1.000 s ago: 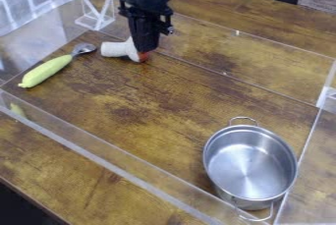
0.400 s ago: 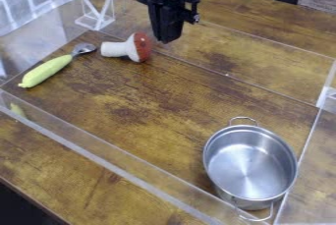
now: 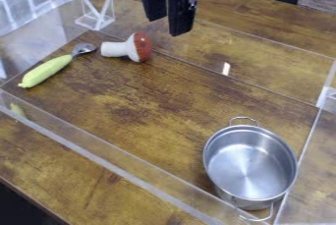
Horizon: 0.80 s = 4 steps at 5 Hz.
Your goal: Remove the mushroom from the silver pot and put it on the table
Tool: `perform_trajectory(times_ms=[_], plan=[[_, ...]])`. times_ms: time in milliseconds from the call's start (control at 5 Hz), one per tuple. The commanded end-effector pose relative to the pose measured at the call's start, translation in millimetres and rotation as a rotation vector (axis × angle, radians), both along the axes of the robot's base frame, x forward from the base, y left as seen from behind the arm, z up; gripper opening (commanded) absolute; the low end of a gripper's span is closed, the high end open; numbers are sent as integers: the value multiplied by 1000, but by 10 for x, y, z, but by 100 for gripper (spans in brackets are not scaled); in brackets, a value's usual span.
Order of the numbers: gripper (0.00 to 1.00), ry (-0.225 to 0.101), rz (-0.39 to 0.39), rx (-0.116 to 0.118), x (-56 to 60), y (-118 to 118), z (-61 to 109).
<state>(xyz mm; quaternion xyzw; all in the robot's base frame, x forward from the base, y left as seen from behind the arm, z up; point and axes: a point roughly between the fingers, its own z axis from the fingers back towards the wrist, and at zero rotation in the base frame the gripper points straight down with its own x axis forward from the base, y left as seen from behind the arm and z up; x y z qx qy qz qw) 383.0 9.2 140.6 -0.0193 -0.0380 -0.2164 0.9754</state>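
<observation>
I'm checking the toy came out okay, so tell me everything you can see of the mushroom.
The mushroom has a reddish-brown cap and thick white stem. It lies on its side on the wooden table, cap toward the gripper's side, stem toward the spoon-like metal piece. Nothing grips it.

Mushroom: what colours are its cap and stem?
The mushroom has a red-brown cap and a white stem, seen in the camera view.
</observation>
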Motion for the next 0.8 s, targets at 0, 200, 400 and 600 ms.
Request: perform_trajectory(times_ms=[0, 200, 400, 600], plan=[[100, -82, -40, 11, -54, 206, 327], [100, -74, -141, 17, -92, 244, 285], [100, -77, -188, 26, -120, 219, 309], [100, -80, -213, 31, -80, 117, 256]])
